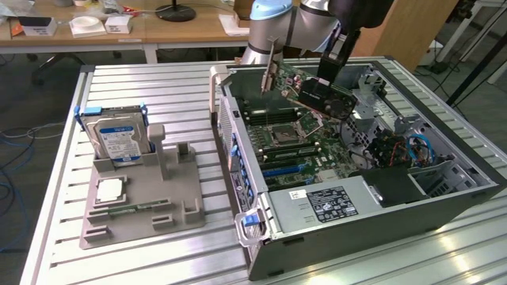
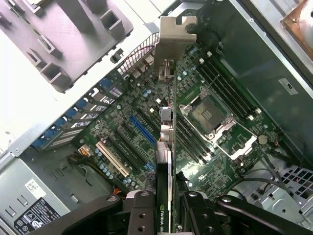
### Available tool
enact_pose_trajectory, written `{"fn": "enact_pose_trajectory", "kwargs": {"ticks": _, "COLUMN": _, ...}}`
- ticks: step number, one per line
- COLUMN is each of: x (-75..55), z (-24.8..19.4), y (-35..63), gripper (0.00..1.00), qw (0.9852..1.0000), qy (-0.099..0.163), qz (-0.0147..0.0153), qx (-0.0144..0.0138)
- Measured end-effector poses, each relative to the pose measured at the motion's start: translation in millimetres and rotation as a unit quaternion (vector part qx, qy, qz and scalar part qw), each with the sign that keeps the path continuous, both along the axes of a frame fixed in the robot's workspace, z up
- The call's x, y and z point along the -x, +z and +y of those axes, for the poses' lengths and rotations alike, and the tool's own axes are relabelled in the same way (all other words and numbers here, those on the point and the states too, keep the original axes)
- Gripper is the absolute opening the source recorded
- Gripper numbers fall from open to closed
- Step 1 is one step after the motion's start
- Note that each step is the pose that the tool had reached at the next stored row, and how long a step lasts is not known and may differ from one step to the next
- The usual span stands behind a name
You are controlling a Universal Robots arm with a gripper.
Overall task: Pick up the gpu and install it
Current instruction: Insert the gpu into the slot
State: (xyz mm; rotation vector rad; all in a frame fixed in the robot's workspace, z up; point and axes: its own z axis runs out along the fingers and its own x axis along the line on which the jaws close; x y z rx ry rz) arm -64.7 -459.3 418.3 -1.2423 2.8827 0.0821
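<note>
Aluminium slats form the ribbed silver work table (image 1: 142, 89), cut off on the near side in the exterior view. On it lies a dark grey metal computer case (image 1: 380, 219) with its side panel off. The case's green motherboard (image 1: 309, 151) is partly hidden by what hangs over it. A silver-and-blue jointed robot arm (image 1: 277, 24) stands over the case, its upper part out of frame. Toward the exterior view's left sits a grey plastic holding fixture (image 1: 158, 202), and a hard drive with a blue-white label (image 1: 119, 139) stands upright in it.

The gpu (image 1: 325, 98), a thin black-faced card with a silver metal bracket (image 2: 173, 41) at one end, hangs tilted inside the case above the motherboard. The wrist view meets it edge-on, so its face is hidden there. The black gripper (image 2: 166, 210) is clamped on the card's upper edge, one finger on either side, with the gripper's body cut off. The card's lower edge hangs clear of the slots.
</note>
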Motion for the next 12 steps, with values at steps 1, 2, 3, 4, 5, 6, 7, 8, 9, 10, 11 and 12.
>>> {"fn": "enact_pose_trajectory", "kwargs": {"ticks": 1, "x": -0.1, "z": 0.0, "y": 0.0, "gripper": 0.26, "qw": 1.0, "qy": 0.003, "qz": 0.0, "qx": 0.0}}
{"fn": "enact_pose_trajectory", "kwargs": {"ticks": 2, "x": -0.1, "z": 0.0, "y": 0.0, "gripper": 0.26, "qw": 1.0, "qy": 0.006, "qz": 0.0, "qx": 0.0}}
{"fn": "enact_pose_trajectory", "kwargs": {"ticks": 3, "x": -0.1, "z": 0.0, "y": 0.0, "gripper": 0.26, "qw": 1.0, "qy": 0.009, "qz": 0.0, "qx": 0.0}}
{"fn": "enact_pose_trajectory", "kwargs": {"ticks": 4, "x": -0.2, "z": 0.0, "y": 0.0, "gripper": 0.26, "qw": 0.9999, "qy": 0.012, "qz": 0.0, "qx": 0.0}}
{"fn": "enact_pose_trajectory", "kwargs": {"ticks": 5, "x": -0.2, "z": 0.0, "y": 0.0, "gripper": 0.26, "qw": 0.9999, "qy": 0.014, "qz": 0.0, "qx": 0.0}}
{"fn": "enact_pose_trajectory", "kwargs": {"ticks": 6, "x": -0.2, "z": 0.0, "y": 0.0, "gripper": 0.26, "qw": 0.9999, "qy": 0.017, "qz": 0.0, "qx": -0.0001}}
{"fn": "enact_pose_trajectory", "kwargs": {"ticks": 7, "x": -0.3, "z": 0.0, "y": 0.0, "gripper": 0.26, "qw": 0.9998, "qy": 0.02, "qz": 0.0, "qx": 0.0}}
{"fn": "enact_pose_trajectory", "kwargs": {"ticks": 8, "x": -0.3, "z": 0.0, "y": 0.0, "gripper": 0.26, "qw": 0.9997, "qy": 0.023, "qz": 0.0, "qx": 0.0}}
{"fn": "enact_pose_trajectory", "kwargs": {"ticks": 9, "x": -0.3, "z": 0.0, "y": 0.0, "gripper": 0.26, "qw": 0.9997, "qy": 0.026, "qz": 0.0, "qx": 0.0}}
{"fn": "enact_pose_trajectory", "kwargs": {"ticks": 10, "x": -0.4, "z": 0.0, "y": 0.0, "gripper": 0.26, "qw": 0.9996, "qy": 0.029, "qz": 0.0, "qx": 0.0}}
{"fn": "enact_pose_trajectory", "kwargs": {"ticks": 11, "x": -0.4, "z": 0.0, "y": 0.0, "gripper": 0.26, "qw": 0.9995, "qy": 0.032, "qz": 0.0, "qx": 0.0}}
{"fn": "enact_pose_trajectory", "kwargs": {"ticks": 12, "x": -0.5, "z": 0.0, "y": 0.0, "gripper": 0.26, "qw": 0.9994, "qy": 0.034, "qz": 0.0, "qx": 0.0}}
